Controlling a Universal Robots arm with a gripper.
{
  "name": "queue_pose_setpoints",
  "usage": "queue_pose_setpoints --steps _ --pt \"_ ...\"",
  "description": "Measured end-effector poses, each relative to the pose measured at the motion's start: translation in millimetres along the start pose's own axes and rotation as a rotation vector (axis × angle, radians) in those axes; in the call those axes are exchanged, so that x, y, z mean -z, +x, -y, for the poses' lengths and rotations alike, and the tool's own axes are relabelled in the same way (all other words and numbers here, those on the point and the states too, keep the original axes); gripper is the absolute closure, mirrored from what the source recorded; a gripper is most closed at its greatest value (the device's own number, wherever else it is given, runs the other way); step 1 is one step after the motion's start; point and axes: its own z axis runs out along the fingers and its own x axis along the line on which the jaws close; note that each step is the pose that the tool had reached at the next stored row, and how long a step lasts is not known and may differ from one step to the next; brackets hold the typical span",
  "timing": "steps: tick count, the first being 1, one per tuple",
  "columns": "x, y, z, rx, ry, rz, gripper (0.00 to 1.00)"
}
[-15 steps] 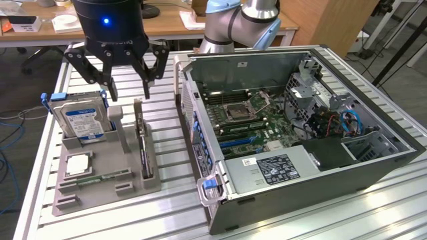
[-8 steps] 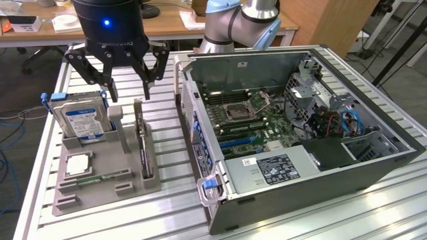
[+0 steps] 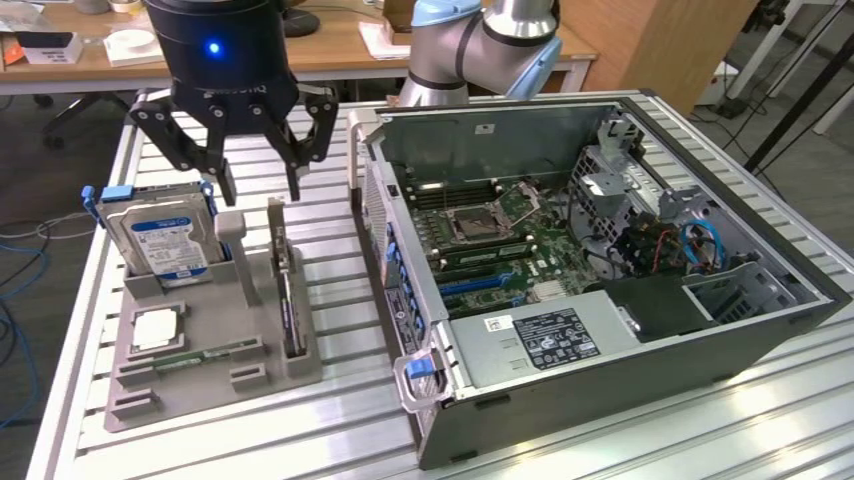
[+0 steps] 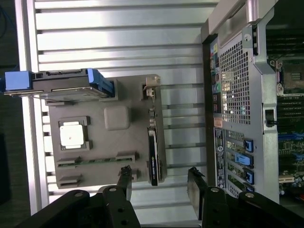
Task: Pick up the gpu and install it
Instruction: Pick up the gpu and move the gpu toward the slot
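The jaws hang wide apart on the arm [image 3: 467, 50], holding nothing, above the far end of a grey parts holder [image 3: 187, 385] [image 4: 116, 142] on the slatted metal surface [image 3: 667, 430] [image 4: 118, 38].

The gpu [image 3: 283, 290] [image 4: 152, 152] stands on its long edge in a slot of that holder, directly below the jaws and not touched by them. In the wrist view one end of the dark card falls into the gap between the two fingers. In the exterior view its silver bracket end sits just under the fingertips [image 3: 296, 188].

Beside the jaws, on the side away from the computer, a hard drive [image 3: 160, 235] [image 4: 61, 85] with a blue-white label stands upright in a blue carrier in the same holder. In front of it in the exterior view lie a square processor chip [image 3: 158, 328] [image 4: 72, 134] and a narrow green memory stick [image 3: 200, 355] [image 4: 95, 160], each in its own recess.

On the jaws' other side, close to the holder, an opened computer case [image 3: 694, 360] [image 4: 237, 71] lies on the surface with its motherboard [image 3: 494, 240] facing up and a power supply [image 3: 547, 340] at one end.
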Motion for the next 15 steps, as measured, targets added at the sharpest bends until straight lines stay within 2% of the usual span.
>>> queue_pose_setpoints --steps 15 --pt "-6.9 0.2 0.3 0.000 0.0001 -0.0001 0.41"
